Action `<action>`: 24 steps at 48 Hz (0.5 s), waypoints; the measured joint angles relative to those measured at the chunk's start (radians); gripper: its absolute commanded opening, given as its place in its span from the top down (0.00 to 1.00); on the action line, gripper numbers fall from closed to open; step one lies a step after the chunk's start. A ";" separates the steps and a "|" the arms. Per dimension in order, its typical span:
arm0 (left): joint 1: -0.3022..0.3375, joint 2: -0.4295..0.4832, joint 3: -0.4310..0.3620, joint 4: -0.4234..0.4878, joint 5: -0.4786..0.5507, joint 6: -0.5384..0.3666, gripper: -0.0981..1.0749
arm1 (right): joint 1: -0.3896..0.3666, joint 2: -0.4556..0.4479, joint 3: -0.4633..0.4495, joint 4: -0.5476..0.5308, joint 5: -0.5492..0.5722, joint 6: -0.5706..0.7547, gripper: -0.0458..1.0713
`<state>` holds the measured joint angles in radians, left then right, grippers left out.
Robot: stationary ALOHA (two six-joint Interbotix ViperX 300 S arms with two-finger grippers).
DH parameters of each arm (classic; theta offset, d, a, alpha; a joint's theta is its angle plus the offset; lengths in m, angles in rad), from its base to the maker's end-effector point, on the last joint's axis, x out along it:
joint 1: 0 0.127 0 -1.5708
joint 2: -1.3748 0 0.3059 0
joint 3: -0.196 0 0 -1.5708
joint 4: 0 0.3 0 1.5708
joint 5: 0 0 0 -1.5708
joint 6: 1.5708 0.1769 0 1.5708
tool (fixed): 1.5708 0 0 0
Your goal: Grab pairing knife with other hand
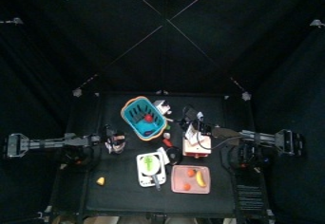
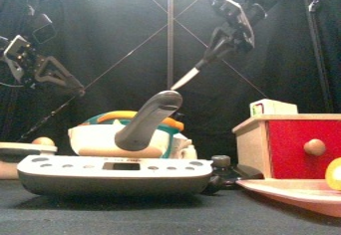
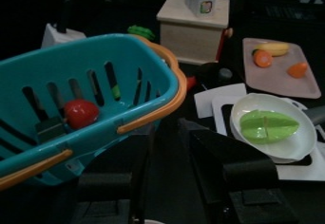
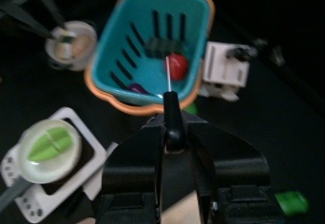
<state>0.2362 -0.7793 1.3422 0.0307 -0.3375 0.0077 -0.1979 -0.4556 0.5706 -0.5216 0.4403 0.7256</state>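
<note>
The pairing knife (image 4: 169, 79) has a thin pale blade that sticks out from between my right gripper's (image 4: 169, 133) jaws, which are shut on its handle. The blade points toward the teal basket (image 4: 137, 38). In the front view the knife (image 2: 196, 73) slants down from the raised right gripper (image 2: 226, 28). From above, the right gripper (image 1: 188, 131) hangs beside the basket (image 1: 143, 117). My left gripper (image 3: 172, 157) is open and holds nothing, close to the basket's orange rim (image 3: 152, 109). It sits left of the basket in the top view (image 1: 117, 141).
A red ball (image 3: 80, 112) lies in the basket. Nearby are a white tray (image 3: 219, 100) holding a pan with a green slice (image 3: 271, 125), a pink cutting board (image 3: 282, 78) with orange pieces and a wood-and-red box (image 3: 193, 28). The pan's grey handle points toward the table's front.
</note>
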 measured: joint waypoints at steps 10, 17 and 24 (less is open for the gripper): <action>-0.015 0.000 -0.018 0.011 -0.133 -0.002 0.31 | 0.006 -0.060 0.155 -0.011 -0.457 0.000 0.48; -0.032 0.000 -0.020 0.015 -0.230 -0.002 0.31 | -0.003 -0.052 0.233 -0.008 -0.719 -0.003 0.48; -0.057 0.008 -0.025 0.028 -0.290 -0.002 0.30 | -0.006 -0.011 0.255 -0.008 -0.851 -0.008 0.48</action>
<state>0.1795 -0.7716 1.3177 0.0583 -0.6274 0.0061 -0.2040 -0.4663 0.8253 -0.5292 -0.4111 0.7179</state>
